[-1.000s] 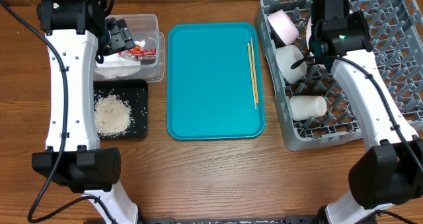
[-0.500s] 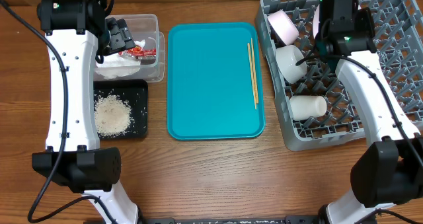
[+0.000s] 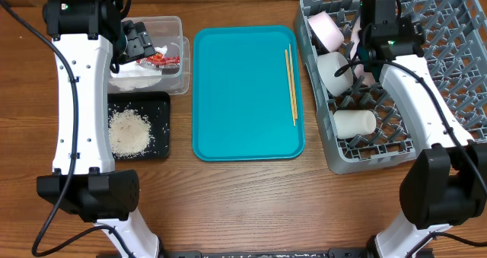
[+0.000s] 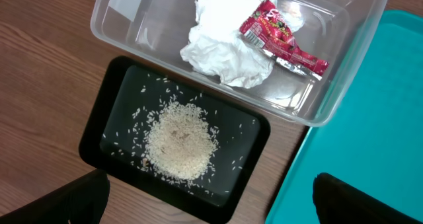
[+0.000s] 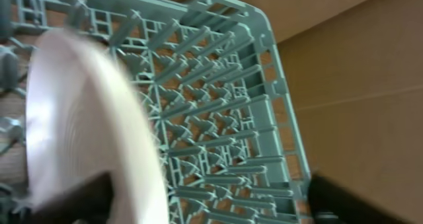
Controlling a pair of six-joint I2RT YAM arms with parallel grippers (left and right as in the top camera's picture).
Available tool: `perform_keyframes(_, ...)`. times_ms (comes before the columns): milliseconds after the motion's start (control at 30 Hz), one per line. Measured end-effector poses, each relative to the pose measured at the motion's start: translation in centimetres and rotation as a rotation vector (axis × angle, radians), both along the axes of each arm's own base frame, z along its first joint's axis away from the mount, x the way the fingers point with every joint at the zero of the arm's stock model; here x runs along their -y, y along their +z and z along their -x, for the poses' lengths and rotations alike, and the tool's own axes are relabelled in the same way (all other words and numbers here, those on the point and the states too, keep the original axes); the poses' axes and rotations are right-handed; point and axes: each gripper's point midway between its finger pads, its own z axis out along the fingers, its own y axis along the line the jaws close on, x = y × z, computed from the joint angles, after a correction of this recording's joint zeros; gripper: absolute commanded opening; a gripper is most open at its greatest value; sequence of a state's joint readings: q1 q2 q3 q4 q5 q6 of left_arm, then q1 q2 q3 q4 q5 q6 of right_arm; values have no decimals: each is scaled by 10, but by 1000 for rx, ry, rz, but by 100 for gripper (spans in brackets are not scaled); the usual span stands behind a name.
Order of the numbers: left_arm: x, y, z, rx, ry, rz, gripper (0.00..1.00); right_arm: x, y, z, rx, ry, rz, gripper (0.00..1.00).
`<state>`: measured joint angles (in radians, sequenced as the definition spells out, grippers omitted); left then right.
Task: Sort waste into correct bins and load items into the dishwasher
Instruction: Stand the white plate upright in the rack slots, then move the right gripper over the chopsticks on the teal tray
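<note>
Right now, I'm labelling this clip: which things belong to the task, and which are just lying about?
Job: wooden chopsticks, red snack wrapper, crumpled napkin, rice, clear tub, black tray, grey dish rack, two bowls, cup, plate.
Lying about: teal serving tray, wooden table.

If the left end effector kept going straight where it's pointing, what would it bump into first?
Probably the crumpled napkin in the clear tub; the open left end effector points down at it, though depth is unclear.

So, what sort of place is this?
Probably a lab bench staged as a dish-clearing station, not a real kitchen: two robot arms at a wooden table, a grey dish rack holding white dishes, and a clear tub and black tray with sorted waste.
</note>
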<state>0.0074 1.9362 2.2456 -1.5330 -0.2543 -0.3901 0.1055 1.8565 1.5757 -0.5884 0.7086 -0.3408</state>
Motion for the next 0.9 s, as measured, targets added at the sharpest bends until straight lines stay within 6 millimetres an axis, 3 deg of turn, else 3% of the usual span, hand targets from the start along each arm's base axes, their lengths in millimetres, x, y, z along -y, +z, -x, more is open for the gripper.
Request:
perform_keyframes(200, 0, 0, 0, 0, 0, 0, 100, -7, -5, 5, 32, -45, -119, 100)
perform_keyframes(300, 0, 0, 0, 0, 0, 0, 100, -24, 5, 11, 22, 5, -227, 100)
perform_keyframes(433, 0, 0, 0, 0, 0, 0, 100, -53, 44, 25, 65, 131, -394, 100)
perform_keyframes(567, 0, 0, 0, 0, 0, 0, 100, -97, 102, 47, 170, 300, -627, 100)
perform_keyframes(633, 0, 0, 0, 0, 0, 0, 100, -114, 115, 55, 183, 339, -705, 100)
perform_keyframes(733, 0, 0, 0, 0, 0, 0, 100, -146, 111, 65, 136, 380, -799, 100)
perform_keyframes(900, 0, 0, 0, 0, 0, 0, 100, -210, 67, 83, -58, 418, -861, 100)
